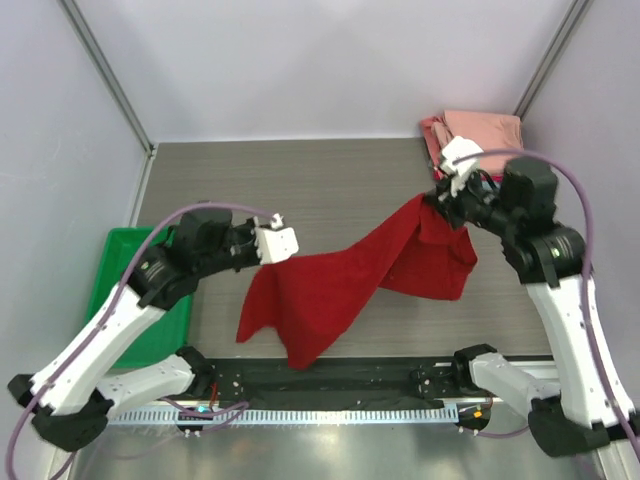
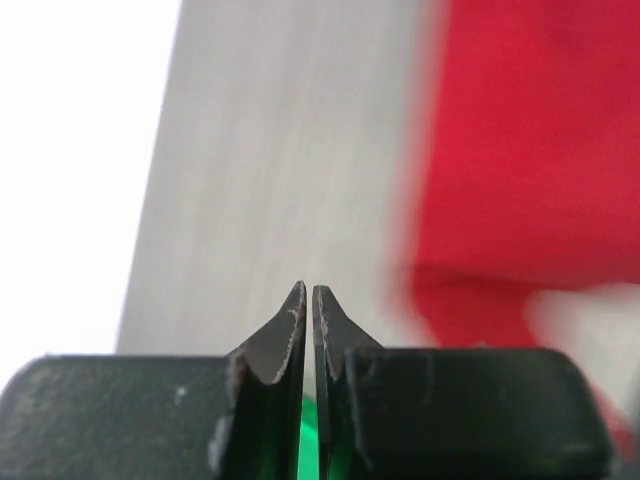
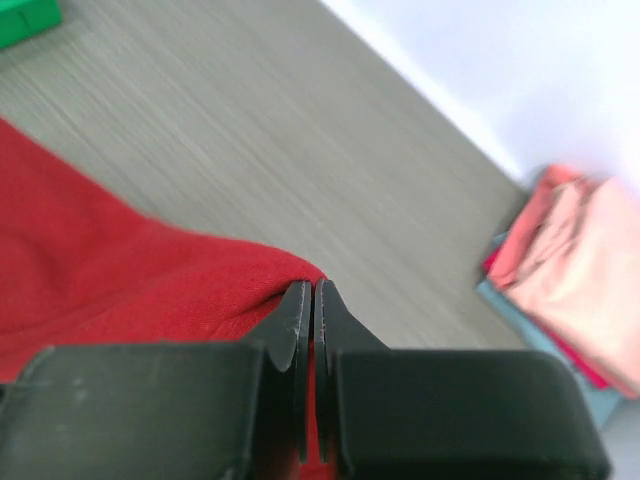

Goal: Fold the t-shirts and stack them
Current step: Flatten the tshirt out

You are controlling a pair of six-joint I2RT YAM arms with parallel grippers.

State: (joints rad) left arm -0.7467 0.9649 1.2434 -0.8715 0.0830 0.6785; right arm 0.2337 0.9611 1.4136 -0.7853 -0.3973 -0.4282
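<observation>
Desk (image 1: 300, 180) of grey wood grain carries everything here. The deep red t-shirt (image 1: 340, 280) is spread across its middle and near half, unfolded and slack, its right end lifted off the surface into a peak and its near left corner trailing towards the front edge.

The right arm (image 1: 570, 290) rises from its base at the near right, bends at the elbow and reaches back and inward over the desk. The left arm (image 1: 130, 320) slopes up from the near left, crosses above the green tray (image 1: 115, 265) and points its wrist to the right, at the shirt's upper left edge.

The stack of folded t-shirts (image 1: 480, 130) sits in the far right corner, a salmon-pink one on top with red and teal edges under it.

The right pincer (image 3: 308, 288) is clamped on a fold of the red cloth, which bunches at its tips. The left pincer (image 2: 305, 290) has its jaws drawn almost together, a thin slit between them showing green and no cloth; the red shirt lies blurred just to its right
</observation>
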